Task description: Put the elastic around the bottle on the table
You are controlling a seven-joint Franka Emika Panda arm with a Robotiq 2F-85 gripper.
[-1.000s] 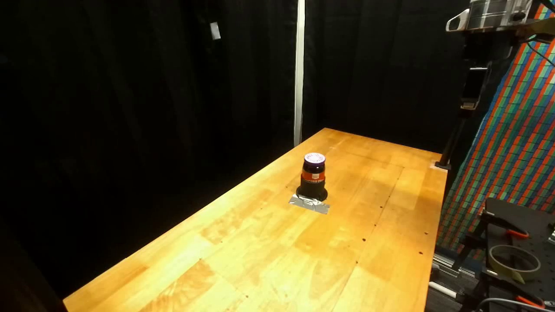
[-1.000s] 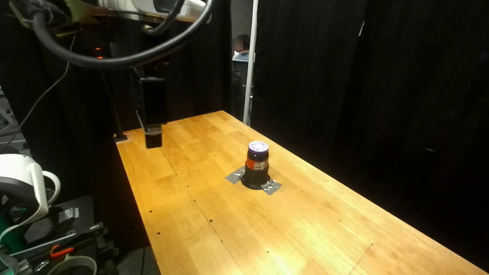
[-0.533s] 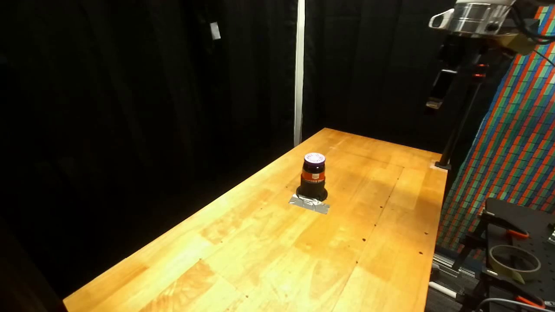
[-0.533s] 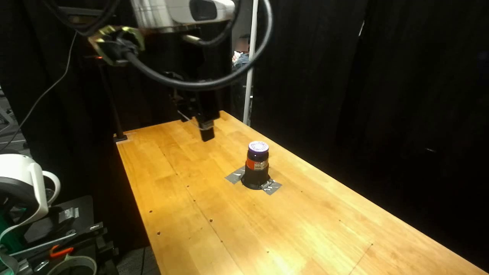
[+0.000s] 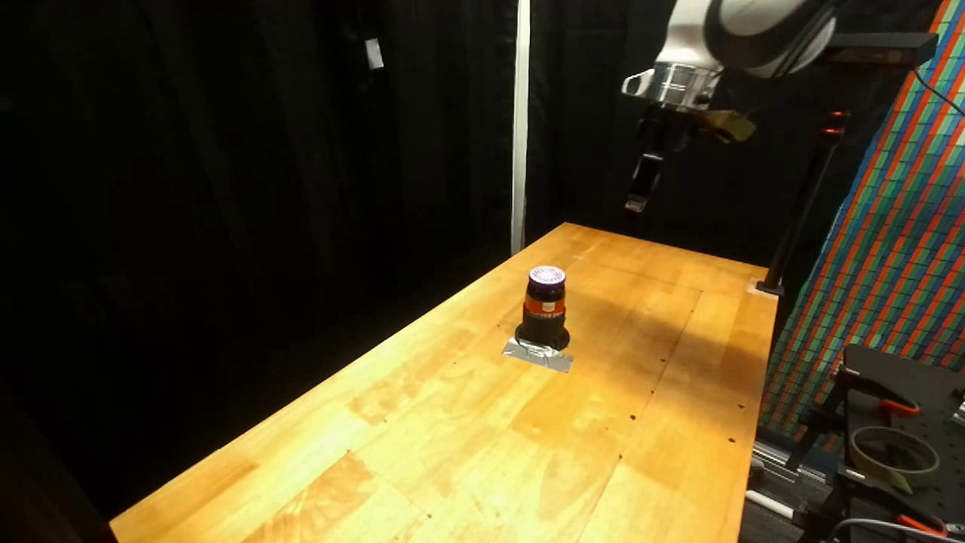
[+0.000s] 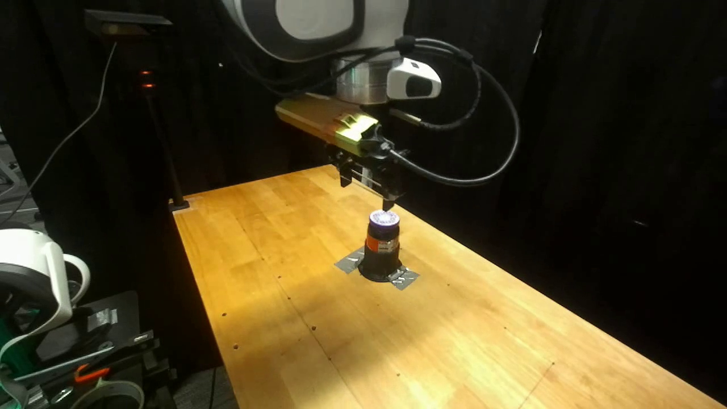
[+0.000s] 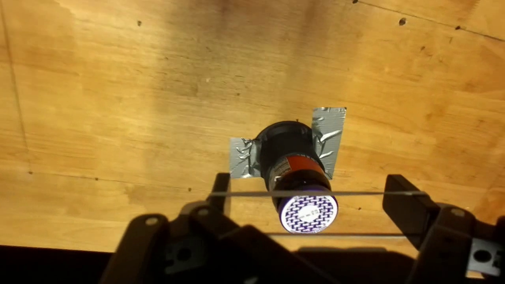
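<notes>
Upright in a black, flared-foot holder [image 6: 379,267], the small dark bottle [image 6: 383,234] with its orange-red label [image 7: 303,163] and white, purple-patterned lid [image 7: 308,213] is being overlooked from close above. The holder is fastened to the table [image 5: 482,422] of light yellowish wooden planks by crinkled silver-grey tape [image 7: 330,136], a strip being seen on either side of the bottle in the wrist view. And over the bottle, the black two-fingered gripper [image 6: 367,196] is carried by a white robot arm [image 5: 690,44]; its jaws are spread wide, and around the two black fingers [image 7: 410,207] a thin, pale elastic [image 7: 315,193] is stretched taut, two nearly parallel strands being drawn across the gap. From the wrist, one strand is seen crossing the edge of the bottle's lid, the other just past its opposite edge; in an exterior view, though, the gripper is shown higher than the bottle and well apart from it. A broad, soft shadow [image 5: 663,339] is cast on the planks beside the bottle. Behind the bottle, black curtains [image 5: 264,188] are hung in both exterior views, split by a pale upright pole [image 5: 520,128], and well away from the bottle a pale roll of tape [image 5: 923,473] is seen.
</notes>
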